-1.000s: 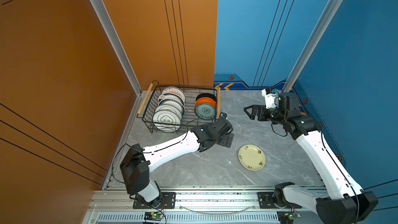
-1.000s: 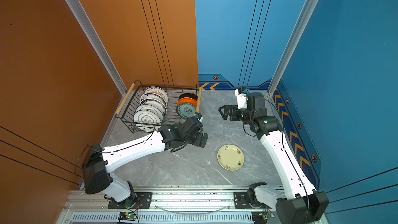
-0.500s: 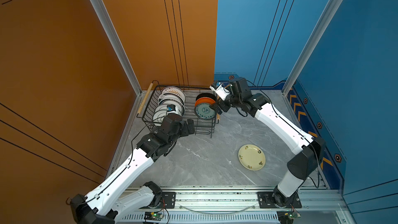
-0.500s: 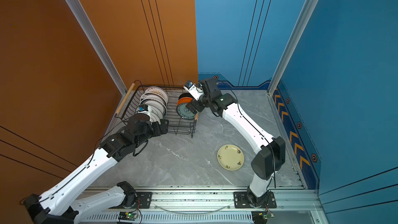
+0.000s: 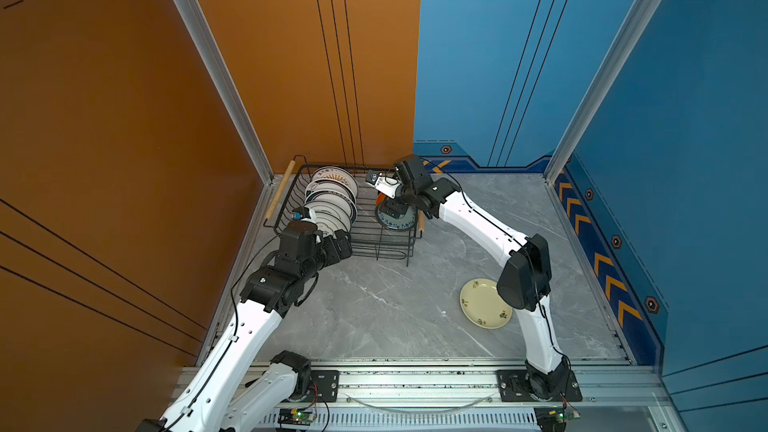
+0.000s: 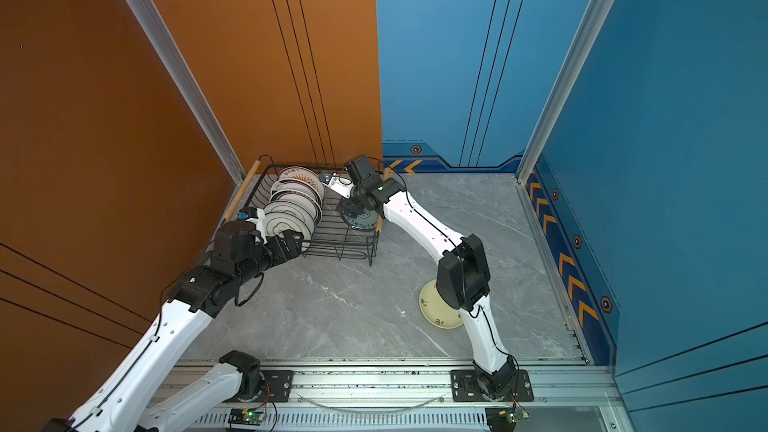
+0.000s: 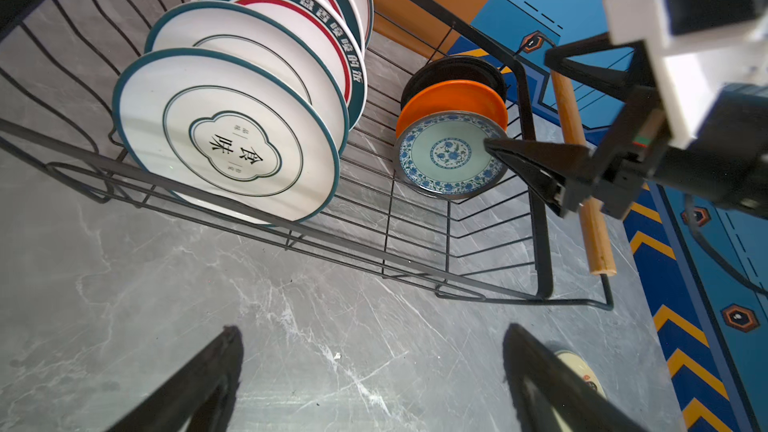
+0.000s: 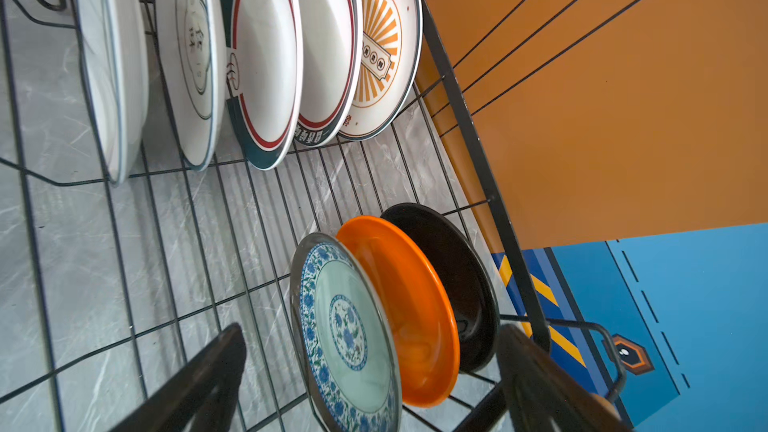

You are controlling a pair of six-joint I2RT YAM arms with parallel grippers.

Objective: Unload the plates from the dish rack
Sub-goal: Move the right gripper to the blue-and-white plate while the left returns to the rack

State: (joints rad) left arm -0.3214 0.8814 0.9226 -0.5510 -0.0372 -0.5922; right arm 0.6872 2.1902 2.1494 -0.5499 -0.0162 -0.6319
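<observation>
Cream plate (image 5: pixel 482 303) lies flat on the grey table (image 5: pixel 374 305), lower right in a top view. Mid-left, the left gripper (image 5: pixel 343 245) hovers, jaws spread, before the dish rack (image 5: pixel 368 222). Beyond, the right gripper (image 8: pixel 372 328) stands parted astride the racked patterned plate (image 8: pixel 345 334), orange plate (image 8: pixel 415 313) and black plate (image 8: pixel 457 276).

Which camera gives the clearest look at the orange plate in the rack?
The right wrist view: the orange plate stands large, on edge between the blue-patterned plate and the black plate. The left wrist view shows only its upper part behind the blue-patterned one; a top view shows only a sliver.
</observation>
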